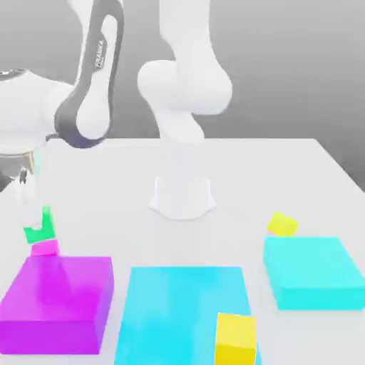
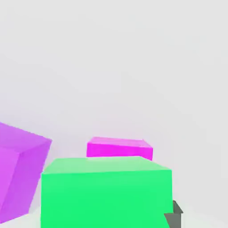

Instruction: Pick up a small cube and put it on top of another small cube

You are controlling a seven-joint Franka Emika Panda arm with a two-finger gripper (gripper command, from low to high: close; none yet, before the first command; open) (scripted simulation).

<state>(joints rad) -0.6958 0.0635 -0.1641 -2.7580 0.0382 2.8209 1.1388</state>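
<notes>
We are gripping the green cube (image 1: 34, 232) in our closed hand (image 1: 36, 227), holding it just above the little pink cube (image 1: 44, 248), which is sitting on the desk (image 1: 285, 171) behind the magenta slab (image 1: 57, 303).

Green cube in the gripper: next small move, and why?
Probably a short descent, then release. The gripper is shut on the small glossy green cube, which hangs just above the tiny pink-magenta cube beside the large flat magenta slab, roughly lined up in the exterior view.
</notes>
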